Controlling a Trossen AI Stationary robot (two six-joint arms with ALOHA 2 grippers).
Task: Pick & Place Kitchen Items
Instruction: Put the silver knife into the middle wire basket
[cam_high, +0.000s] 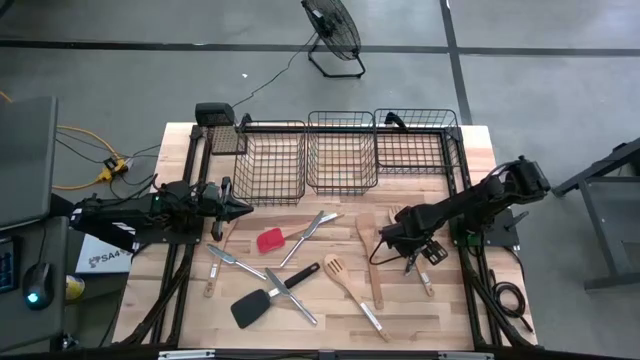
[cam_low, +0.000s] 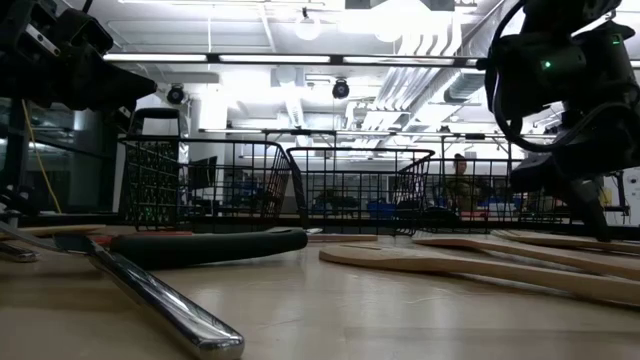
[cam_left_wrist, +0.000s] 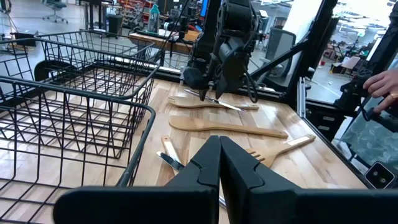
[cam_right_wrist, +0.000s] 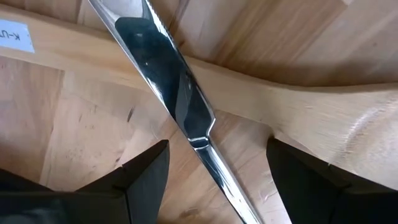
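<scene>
Starting at the left of the high view, your left gripper (cam_high: 238, 207) sits mid-left w/ its fingers (cam_left_wrist: 211, 163) pressed together on nothing, parked just in front of the leftmost wire basket (cam_high: 270, 160); it's only waiting. Center of frame, most utensils lie loose on the table (cam_high: 450, 310): red spatula (cam_high: 270, 240) above, black turner (cam_high: 250, 308) low-center, slotted wooden turner (cam_high: 335, 267) beside it, none in a basket yet. Right of center, your right gripper (cam_high: 408, 250) is down low over a silver knife (cam_high: 411, 263) that lies crossed on top of a pale wooden utensil (cam_right_wrist: 298, 106). Its jaws stand wide apart w/ one finger each side of the blade in the right wrist view, not yet touching as far as I can tell. So I'd judge you're at the grasp step of a pick. Next move prob. calls for a bit more descent, then closing on the metal only, w/o pinching the wood under it. The knife's long axis runs diagonally in the wrist view, upper left to lower right, at a steep angle across the wooden handle.
</scene>
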